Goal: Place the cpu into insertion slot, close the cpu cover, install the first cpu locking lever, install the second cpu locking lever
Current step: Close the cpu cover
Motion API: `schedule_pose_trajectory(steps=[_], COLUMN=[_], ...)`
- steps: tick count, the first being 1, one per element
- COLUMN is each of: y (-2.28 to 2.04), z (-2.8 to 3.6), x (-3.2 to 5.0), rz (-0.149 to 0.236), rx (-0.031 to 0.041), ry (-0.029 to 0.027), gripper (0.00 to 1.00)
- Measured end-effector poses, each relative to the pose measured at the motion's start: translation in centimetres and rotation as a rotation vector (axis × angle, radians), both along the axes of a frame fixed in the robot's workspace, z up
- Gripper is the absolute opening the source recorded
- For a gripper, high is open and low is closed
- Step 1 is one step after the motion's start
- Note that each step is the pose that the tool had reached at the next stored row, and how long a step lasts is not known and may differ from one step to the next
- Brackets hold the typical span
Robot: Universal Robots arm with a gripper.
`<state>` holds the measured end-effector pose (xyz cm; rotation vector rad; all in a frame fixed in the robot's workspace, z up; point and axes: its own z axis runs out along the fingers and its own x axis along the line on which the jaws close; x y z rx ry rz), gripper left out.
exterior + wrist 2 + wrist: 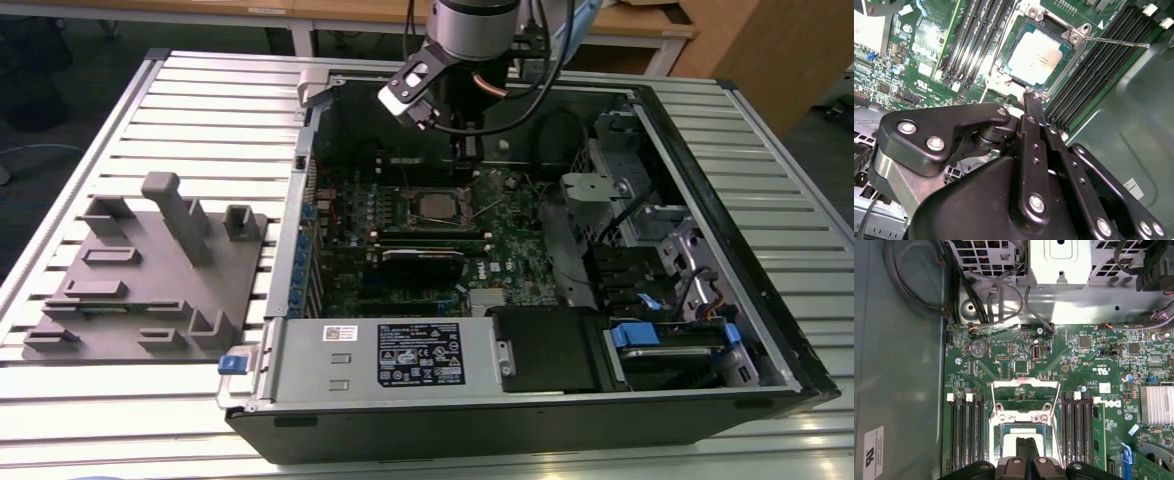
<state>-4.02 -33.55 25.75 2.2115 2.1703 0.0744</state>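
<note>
Cpu lies in the insertion slot just ahead of the claw. The claw's two dark fingers are pressed together with nothing between them, their tips at the slot's near edge. The cpu cover stands open. Farther from the claw, a thin metal lever juts from the slot's far corner across the memory slots. These flank the socket inside the open computer case.

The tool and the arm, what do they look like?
The tool is matte black: flat link bars joined by silver bolts, narrowing to two slim fingers. In the exterior view the arm is a silver-grey cylinder with black cables looping beside it and a pale camera box mounted on it.
</note>
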Motion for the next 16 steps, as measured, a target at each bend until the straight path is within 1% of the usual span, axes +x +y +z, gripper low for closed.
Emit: schedule_pose_trajectory(steps=[8, 16], y=[0.0, 0.0], z=[0.0, 0.0], x=[0.56, 1.42], rz=[0.0, 0.0], rx=[0.0, 0.0], ry=[0.0, 0.0001], gripper=[0.1, 0.1])
